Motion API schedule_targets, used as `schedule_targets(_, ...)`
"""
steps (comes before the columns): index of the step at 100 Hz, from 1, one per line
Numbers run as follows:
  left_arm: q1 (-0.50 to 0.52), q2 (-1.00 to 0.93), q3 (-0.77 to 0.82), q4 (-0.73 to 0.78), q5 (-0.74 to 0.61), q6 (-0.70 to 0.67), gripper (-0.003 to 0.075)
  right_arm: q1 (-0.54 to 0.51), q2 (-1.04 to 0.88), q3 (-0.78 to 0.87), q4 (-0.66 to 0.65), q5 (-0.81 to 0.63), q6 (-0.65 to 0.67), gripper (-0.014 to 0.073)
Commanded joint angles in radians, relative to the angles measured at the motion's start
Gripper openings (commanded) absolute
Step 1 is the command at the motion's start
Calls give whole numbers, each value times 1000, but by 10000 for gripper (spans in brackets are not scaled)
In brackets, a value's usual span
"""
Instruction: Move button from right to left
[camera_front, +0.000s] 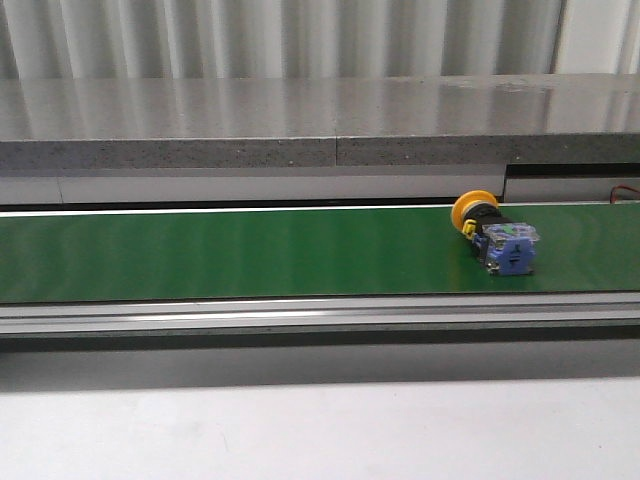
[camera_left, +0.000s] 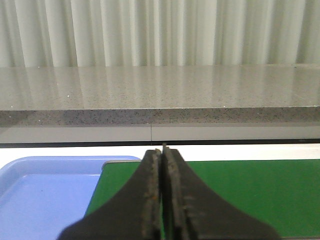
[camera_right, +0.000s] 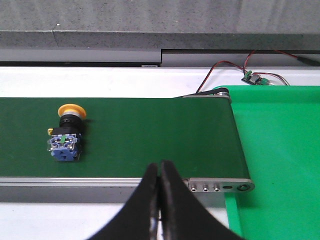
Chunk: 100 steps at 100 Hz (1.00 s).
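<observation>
The button (camera_front: 497, 234) lies on its side on the green belt (camera_front: 250, 250) toward the right, yellow-orange cap to the back, blue-grey block to the front. It also shows in the right wrist view (camera_right: 67, 134). My right gripper (camera_right: 159, 167) is shut and empty, over the belt's near rail, apart from the button. My left gripper (camera_left: 162, 152) is shut and empty above the belt's (camera_left: 250, 195) left end. Neither gripper shows in the front view.
A blue tray (camera_left: 45, 195) sits past the belt's left end. A green tray (camera_right: 280, 150) sits past the belt's right end, by the metal end bracket (camera_right: 220, 186). A small circuit board with wires (camera_right: 252, 77) lies behind. A grey stone ledge (camera_front: 320, 120) runs behind the belt.
</observation>
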Motion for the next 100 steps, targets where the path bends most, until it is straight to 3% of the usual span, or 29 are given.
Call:
schedule_targets(1,-10,-32,26,-7,-82,-13,-20,1,4,-25,26,-63,-9,-67)
schedule_targets(55,-10,-32,-23,-38,-88,-13,-20,1,4,-25,26,-63,-9,-67)
schedule_targets(84,-10,76,-266,-74,78,-13,-20,1,4,-25,26,-63,-9,-67)
schedule_targets(100,-10,235,-467,-78,323,-13,-20,1,4,-25,26,-63,-9,-67)
